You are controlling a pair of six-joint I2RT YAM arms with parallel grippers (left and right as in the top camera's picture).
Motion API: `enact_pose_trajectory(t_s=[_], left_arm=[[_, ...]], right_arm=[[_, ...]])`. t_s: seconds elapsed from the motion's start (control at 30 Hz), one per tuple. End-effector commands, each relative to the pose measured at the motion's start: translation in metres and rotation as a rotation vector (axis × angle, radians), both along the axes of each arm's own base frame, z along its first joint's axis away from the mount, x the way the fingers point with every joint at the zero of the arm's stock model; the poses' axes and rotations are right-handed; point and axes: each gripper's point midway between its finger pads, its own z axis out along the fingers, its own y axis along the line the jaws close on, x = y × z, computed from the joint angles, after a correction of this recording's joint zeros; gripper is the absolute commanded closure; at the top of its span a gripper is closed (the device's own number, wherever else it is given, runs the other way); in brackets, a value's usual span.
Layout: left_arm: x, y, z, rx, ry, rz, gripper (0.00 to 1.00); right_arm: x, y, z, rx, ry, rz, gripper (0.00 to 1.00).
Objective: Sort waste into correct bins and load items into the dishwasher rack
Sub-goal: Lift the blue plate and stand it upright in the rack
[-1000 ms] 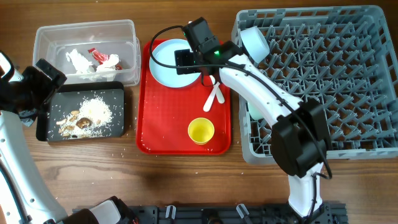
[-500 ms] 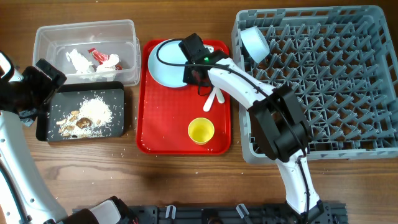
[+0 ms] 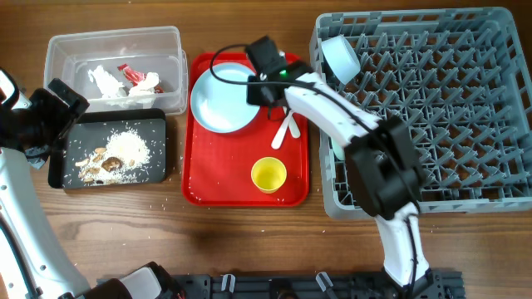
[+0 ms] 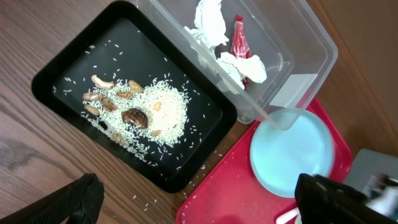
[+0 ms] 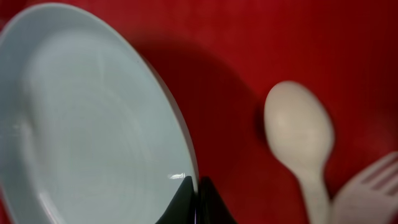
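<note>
Right gripper [image 3: 259, 85]: its two black fingertips are pressed together on the right-hand rim of the pale blue plate [image 3: 218, 104], as the right wrist view shows at the bottom edge of the frame [image 5: 194, 190]. The plate [image 5: 81, 124] lies over the far left part of the red serving tray [image 3: 224, 178], and its gripped edge casts a dark shadow on the red surface. Just beside that edge, apart from it, lie the white plastic spoon [image 5: 301, 134] and the white plastic fork [image 5: 373, 186]. The yellow cup [image 3: 268, 174] stands upright on the near part of the same tray.

Left gripper [image 4: 196, 193]: fingers spread wide apart and holding nothing, seen from overhead at the left end of the black tray [image 3: 158, 145]. This tray holds brown food scraps [image 4: 118, 102] amid scattered white rice [image 4: 165, 109]. Touching its far side is the clear plastic tub [image 3: 62, 50], which contains the crumpled white-and-red paper wrappers [image 3: 125, 80].

Dishwasher rack [image 3: 499, 199]: grey and latticed, to the right of the red tray. One pale blue-green bowl [image 3: 339, 56] stands on edge among the pegs near its far left corner.
</note>
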Motion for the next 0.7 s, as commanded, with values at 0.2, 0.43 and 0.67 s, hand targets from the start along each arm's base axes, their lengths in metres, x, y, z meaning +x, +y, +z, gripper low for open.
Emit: enact_pose_trajectory(t_s=[0.2, 0.43, 0.67], left_arm=[[-0.001, 0.001, 0.008, 0.015, -0.022, 0.009, 0.00], [-0.001, 0.001, 0.008, 0.015, -0.022, 0.009, 0.00], [-0.001, 0.001, 0.008, 0.015, -0.022, 0.009, 0.00]], right_arm=[[0.011, -0.196, 0.299, -0.487, -0.693, -0.300, 0.96], [0.018, -0.319, 0.266, -0.914, -0.482, -0.420, 0.96], [0.064, -0.335, 0.186, -1.191, -0.288, -0.225, 0.96]])
